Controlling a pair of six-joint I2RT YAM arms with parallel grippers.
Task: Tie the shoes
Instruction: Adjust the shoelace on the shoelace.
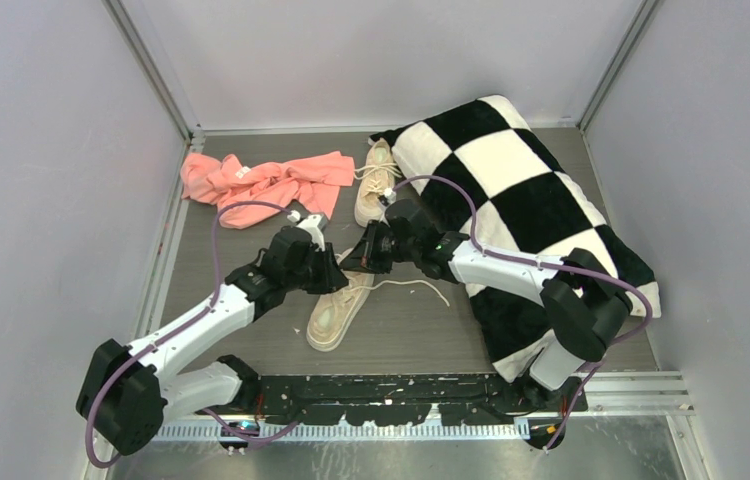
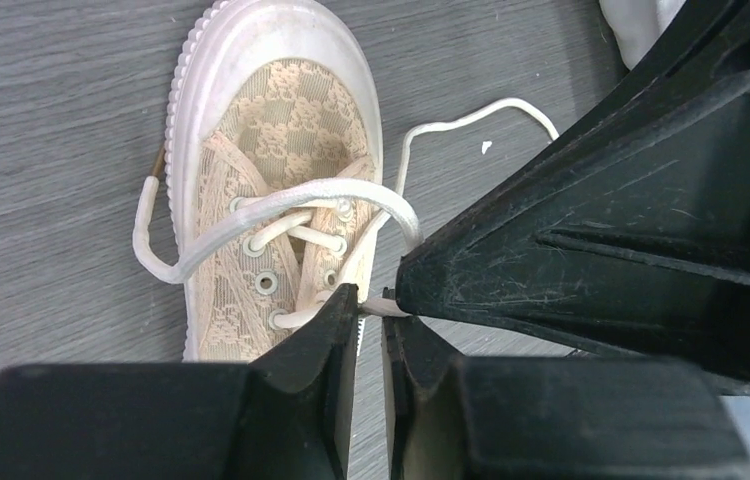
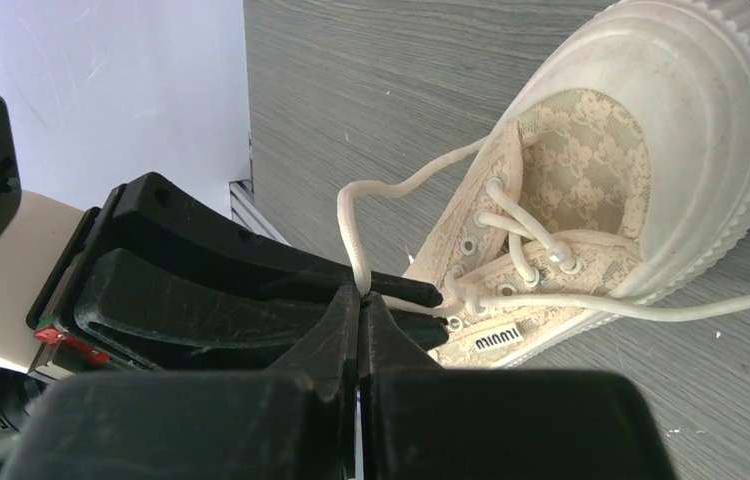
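Observation:
Two beige shoes lie on the grey floor. The far shoe (image 1: 375,182) sits beside the pillow. The near shoe (image 1: 336,312) (image 2: 271,180) (image 3: 591,190) lies under both grippers, its cream lace (image 2: 281,205) loose and untied. My right gripper (image 1: 359,262) (image 3: 361,292) is shut on a lace strand just above the eyelets. My left gripper (image 1: 341,270) (image 2: 371,302) meets it tip to tip. Its jaws stand a narrow gap apart, with the same strand crossing at their tips. A free lace end (image 1: 421,288) trails to the right.
A black-and-white checkered pillow (image 1: 521,200) fills the right side, partly under the right arm's link. A pink cloth (image 1: 266,180) lies crumpled at the back left. Grey walls close in on three sides, with a metal rail (image 1: 371,395) along the near edge.

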